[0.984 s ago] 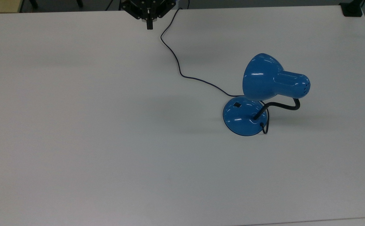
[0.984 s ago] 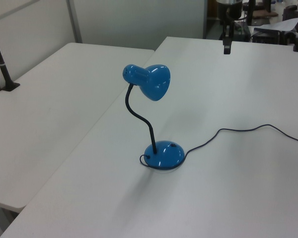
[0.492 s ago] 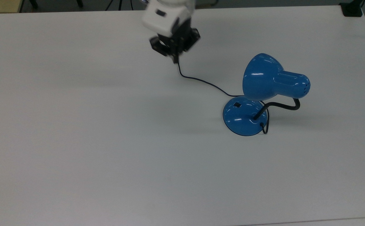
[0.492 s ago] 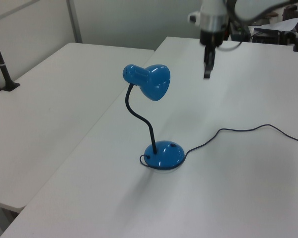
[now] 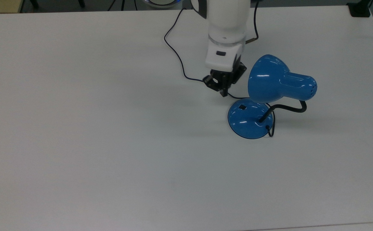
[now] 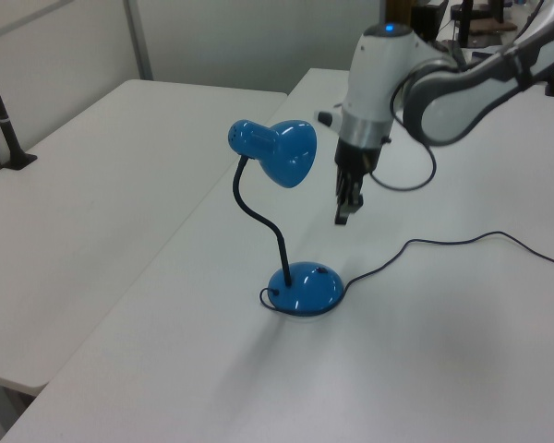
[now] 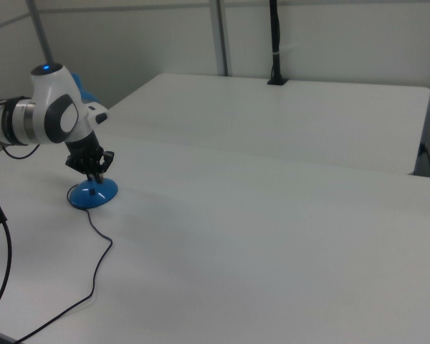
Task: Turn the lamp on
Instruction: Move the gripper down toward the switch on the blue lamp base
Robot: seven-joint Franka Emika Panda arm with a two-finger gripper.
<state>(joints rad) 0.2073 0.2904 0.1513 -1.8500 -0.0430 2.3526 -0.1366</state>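
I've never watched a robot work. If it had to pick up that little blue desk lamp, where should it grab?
Probably the thin black gooseneck of the glossy blue desk lamp, from the side: it is narrow enough for two fingers. The bell-shaped shade and domed base look too wide and slippery.

The glossy blue lamp (image 5: 271, 96) stood upright on the white worktop (image 5: 77, 128), unlit, its bell shade tilted on a bent black gooseneck above a domed base, thin cord trailing away.
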